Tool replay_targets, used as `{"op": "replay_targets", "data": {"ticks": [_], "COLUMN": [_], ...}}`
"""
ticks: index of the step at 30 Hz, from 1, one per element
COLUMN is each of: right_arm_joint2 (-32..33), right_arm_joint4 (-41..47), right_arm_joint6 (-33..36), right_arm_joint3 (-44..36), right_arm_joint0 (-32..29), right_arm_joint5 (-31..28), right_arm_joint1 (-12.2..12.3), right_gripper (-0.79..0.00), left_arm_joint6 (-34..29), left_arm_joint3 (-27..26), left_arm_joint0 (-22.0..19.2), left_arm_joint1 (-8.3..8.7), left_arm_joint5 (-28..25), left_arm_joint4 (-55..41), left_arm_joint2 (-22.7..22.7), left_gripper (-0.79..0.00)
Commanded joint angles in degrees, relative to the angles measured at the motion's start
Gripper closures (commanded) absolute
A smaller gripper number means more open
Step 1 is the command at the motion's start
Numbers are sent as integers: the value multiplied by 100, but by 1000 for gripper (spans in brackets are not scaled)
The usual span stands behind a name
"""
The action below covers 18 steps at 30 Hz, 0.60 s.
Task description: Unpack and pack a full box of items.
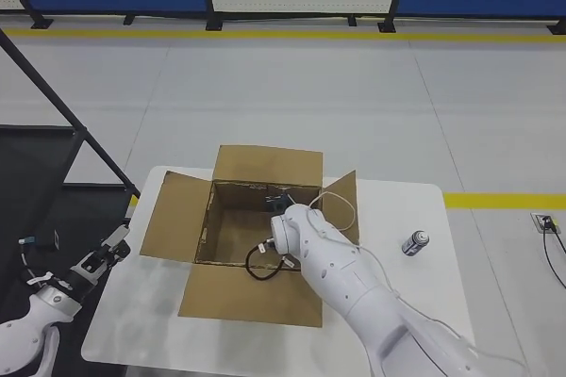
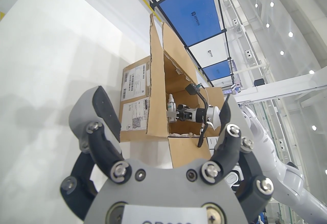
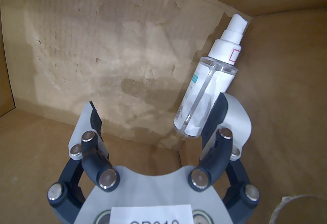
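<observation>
An open cardboard box (image 1: 267,163) stands mid-table with all flaps folded out. My right arm is down inside it. In the right wrist view my right gripper (image 3: 157,103) is open over the box floor (image 3: 102,44). A clear spray bottle (image 3: 204,92) with a white pump top lies in the box corner, its base against the inner pad of one finger (image 3: 217,110). The left wrist view looks along the table at the box (image 2: 155,82), the right gripper (image 2: 176,114) and the spray bottle (image 2: 171,103). My left gripper (image 2: 163,98) is open and empty, held off the table's left edge (image 1: 113,253).
A small dark can (image 1: 414,243) lies on the white table (image 1: 406,311) to the right of the box. A curved cut edge shows in the box's side wall near my right gripper. Black frame bars and dark netting (image 1: 38,188) stand to the left of the table.
</observation>
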Motion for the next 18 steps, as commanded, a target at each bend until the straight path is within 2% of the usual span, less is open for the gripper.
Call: {"op": "replay_targets", "data": {"ticks": [1,11,18], "right_arm_joint2": [-6,33,155], "right_arm_joint4": [-6,75,286], "right_arm_joint6": [-16,-128,-297], "right_arm_joint3": [76,470,676], "right_arm_joint0": [13,67,93], "right_arm_joint5": [61,116,-364], "right_arm_joint1": [-37,-195,-232], "right_gripper": [-785,-785,-785], "left_arm_joint6": [4,15,4], "left_arm_joint3": [-4,-2,15], "left_arm_joint0": [5,36,31], "left_arm_joint1": [4,27,46], "left_arm_joint5": [-4,-31,-47], "left_arm_joint4": [-7,-8,-17], "left_arm_joint2": [1,-27,-51], "left_gripper": [-785,-785,-785]}}
